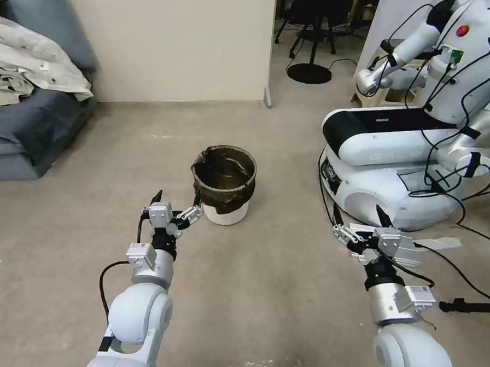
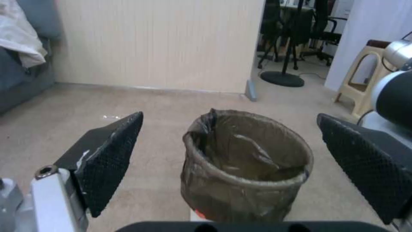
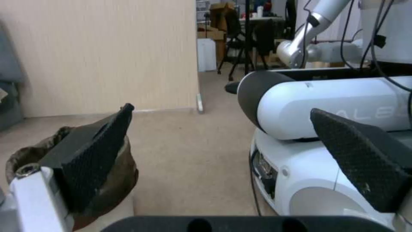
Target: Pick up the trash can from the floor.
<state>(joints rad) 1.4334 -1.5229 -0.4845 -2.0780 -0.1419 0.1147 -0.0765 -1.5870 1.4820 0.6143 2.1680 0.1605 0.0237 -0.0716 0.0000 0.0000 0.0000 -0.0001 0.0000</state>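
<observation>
Head view put the trash can (image 1: pixel 223 183) upright on the floor (image 1: pixel 251 282), ahead of the robot and a little left of centre. Left gripper (image 1: pixel 177 203) hovered just beside its near-left wall, jaws spread wide, not touching. Left wrist view framed the trash can (image 2: pixel 245 167) between the two pads (image 2: pixel 112 161), so the approach looked lined up.

Right gripper (image 1: pixel 358 221) hung well apart to the right, jaws also open, holding nothing, close to a second white robot (image 1: pixel 388 158) with trailing cables.

Risks, as judged: the bin looked light, and a pad nudging the wall could tip or slide it on the carpet. The dark bag (image 2: pixel 223 190) folded over the rim seemed loose and slippery; jaws closing on bag alone might pull the liner free and leave the bin behind.

Contents: bag interior crumpled; nothing clearly lay inside.
</observation>
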